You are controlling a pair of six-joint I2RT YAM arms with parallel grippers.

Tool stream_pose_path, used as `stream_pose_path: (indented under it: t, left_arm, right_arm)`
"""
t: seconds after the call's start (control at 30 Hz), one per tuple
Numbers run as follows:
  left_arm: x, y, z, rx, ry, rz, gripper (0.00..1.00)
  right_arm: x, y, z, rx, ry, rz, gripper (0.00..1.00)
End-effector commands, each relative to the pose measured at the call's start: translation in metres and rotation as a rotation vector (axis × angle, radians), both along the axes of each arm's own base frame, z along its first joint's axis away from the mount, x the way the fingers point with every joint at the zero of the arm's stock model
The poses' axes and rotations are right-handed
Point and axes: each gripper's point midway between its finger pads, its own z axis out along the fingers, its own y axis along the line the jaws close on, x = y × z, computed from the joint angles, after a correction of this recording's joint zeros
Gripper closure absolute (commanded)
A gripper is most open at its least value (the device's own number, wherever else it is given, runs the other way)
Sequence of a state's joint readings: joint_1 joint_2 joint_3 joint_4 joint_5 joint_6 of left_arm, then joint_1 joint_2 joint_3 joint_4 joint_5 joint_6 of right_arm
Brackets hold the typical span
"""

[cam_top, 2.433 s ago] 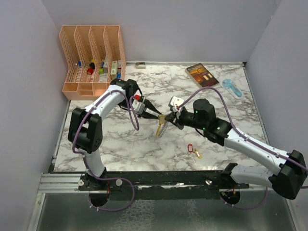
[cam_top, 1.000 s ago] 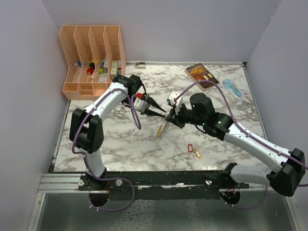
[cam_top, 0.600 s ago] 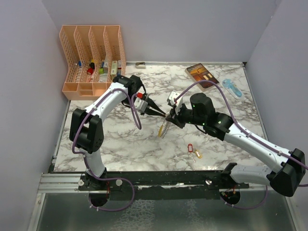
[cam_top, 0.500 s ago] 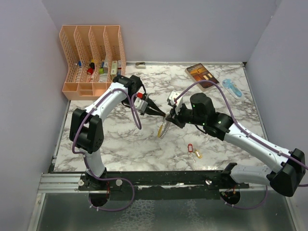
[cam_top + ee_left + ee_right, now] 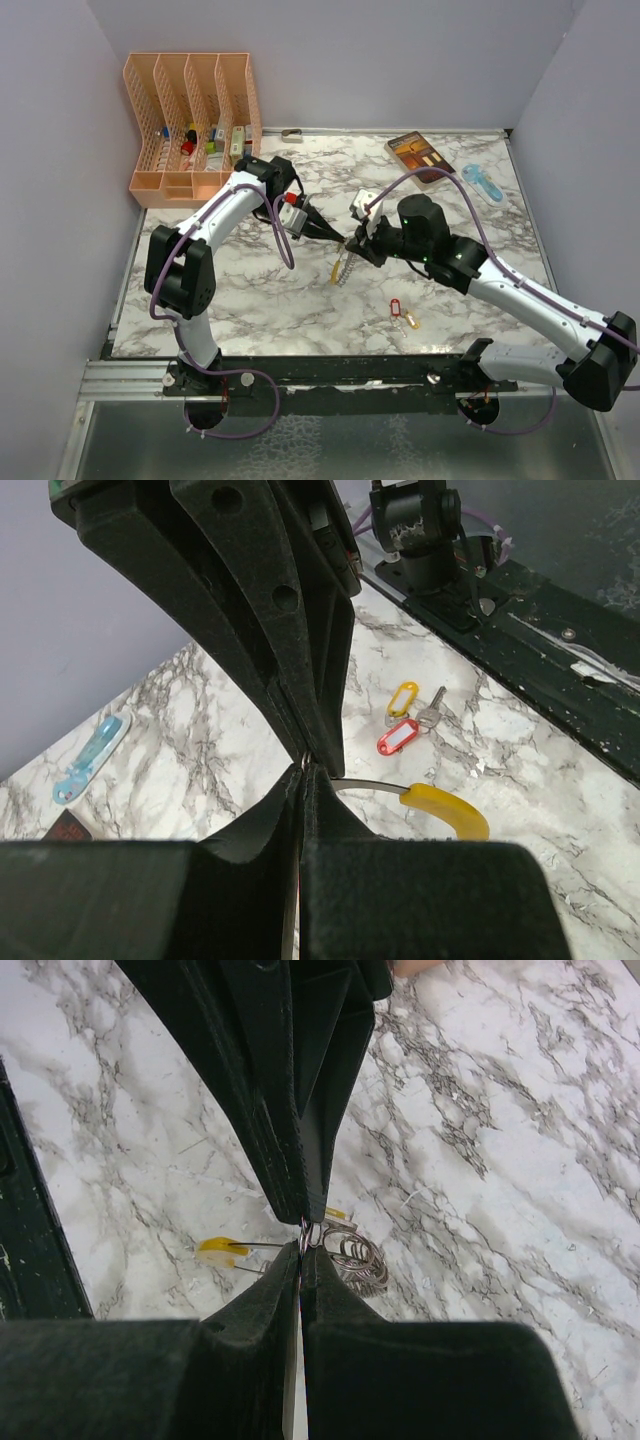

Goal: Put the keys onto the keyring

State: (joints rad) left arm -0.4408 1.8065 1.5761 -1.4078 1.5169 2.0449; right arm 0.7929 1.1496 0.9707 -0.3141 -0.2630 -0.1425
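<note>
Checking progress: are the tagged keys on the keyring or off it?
Off. The keys lie by themselves on the table, clearly apart from the keyring.

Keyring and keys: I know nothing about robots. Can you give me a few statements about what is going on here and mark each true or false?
1. The left gripper and the right gripper meet tip to tip, both shut on the keyring. True.
2. The red-tagged key hangs on the keyring. False: it lies on the table near the front edge, apart from the ring.
3. The right gripper holds the blue plastic object. False: that object lies untouched at the table's far right, beside the book.
4. A peach organiser stands at the table's far left corner. True.
</note>
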Motion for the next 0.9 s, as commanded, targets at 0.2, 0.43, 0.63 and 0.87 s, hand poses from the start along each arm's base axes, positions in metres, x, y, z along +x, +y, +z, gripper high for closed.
stream_pose_path:
  t: [0.2,0.43,0.63,0.87]
  left_arm:
    - [0.001,0.007,0.003,0.011,-0.045,0.012,1.00]
    - [0.006,0.011,0.004,0.003,-0.038,0.030,1.00]
    - [0.005,0.010,0.007,-0.015,-0.029,0.032,1.00]
    - [0.001,0.011,0.006,-0.022,-0.014,0.033,1.00]
  right_arm:
    - [-0.007,-0.002,0.026,0.083,-0.039,-0.015,0.99]
    - [-0.009,-0.003,0.030,0.116,-0.035,-0.029,0.99]
    - [-0.005,0.000,0.031,0.160,-0.016,-0.060,0.99]
    - [-0.001,-0.001,0.034,0.224,0.013,-0.126,0.99]
